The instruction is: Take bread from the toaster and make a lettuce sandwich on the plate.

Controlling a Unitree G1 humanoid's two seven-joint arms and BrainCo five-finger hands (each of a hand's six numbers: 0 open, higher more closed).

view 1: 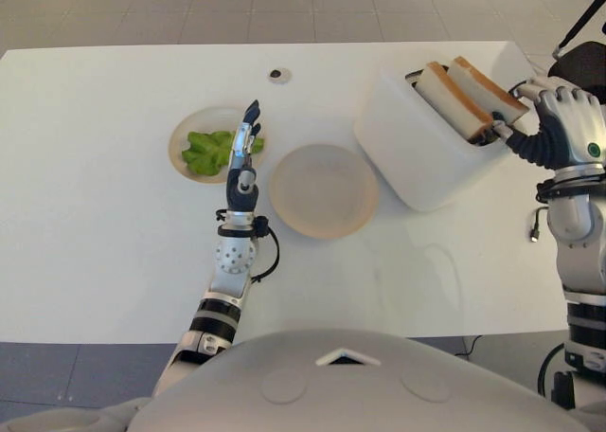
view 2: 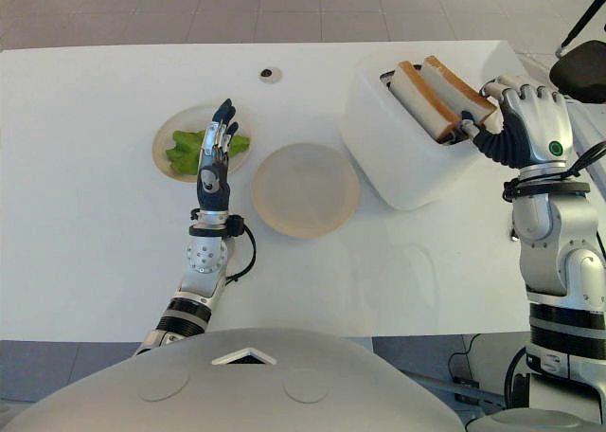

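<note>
Your right hand (view 1: pixel 568 119) was curled on the outer slice (view 1: pixel 488 86), upright in the toaster (view 1: pixel 417 157); it looked light, soft, crumbly (pinch the crust, gently); your left hand (view 1: pixel 244 157) hung flat, empty, by the lettuce (view 1: pixel 206 153).

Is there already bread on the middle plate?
No, the middle plate is bare; the bread stands in the toaster, the right hand gripping one slice.
</note>
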